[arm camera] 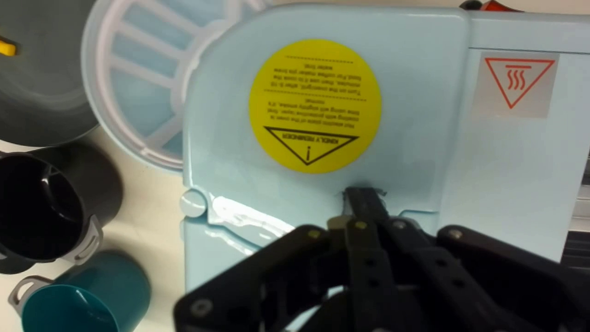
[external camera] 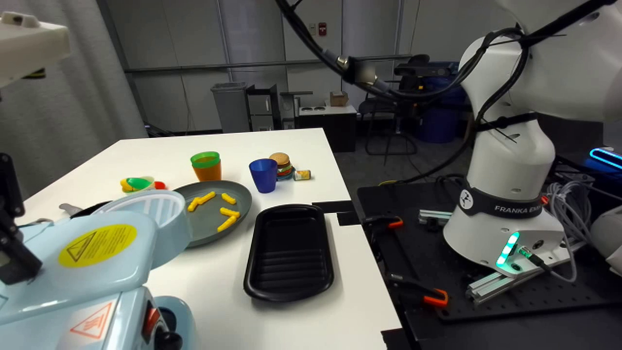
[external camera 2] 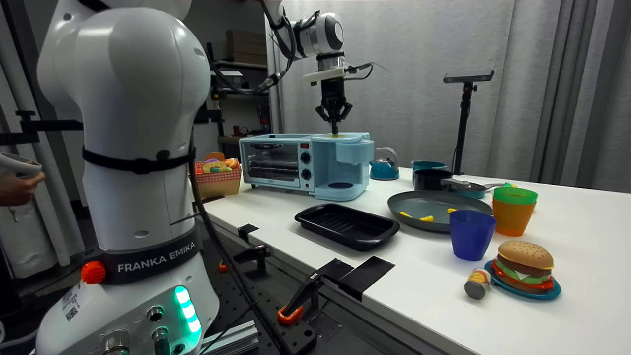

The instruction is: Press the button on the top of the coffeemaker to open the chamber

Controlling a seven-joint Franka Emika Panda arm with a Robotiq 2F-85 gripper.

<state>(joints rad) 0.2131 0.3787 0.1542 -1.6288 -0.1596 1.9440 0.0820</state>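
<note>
The coffeemaker, a pale blue appliance, shows in both exterior views (external camera: 97, 284) (external camera 2: 325, 165) and in the wrist view (arm camera: 410, 124). Its lid lies flat and carries a round yellow sticker (arm camera: 315, 106). A translucent ribbed filter basket (arm camera: 138, 83) juts out from its rounded side. My gripper (arm camera: 366, 200) is shut with nothing visible between its fingers. It points straight down, with its tips at or just above the lid beside the sticker. It also shows in both exterior views (external camera: 22, 272) (external camera 2: 334, 129). I cannot make out a separate button; the fingers may cover it.
A toaster oven section (external camera 2: 273, 165) joins the coffeemaker. A black tray (external camera 2: 347, 227), a dark round plate (external camera 2: 429, 202), a black pot (arm camera: 41, 198) and a teal pot (arm camera: 87, 295) stand nearby. A blue kettle (external camera 2: 384, 170) stands behind. Cups (external camera: 206, 165) and a toy burger (external camera: 282, 165) are farther off.
</note>
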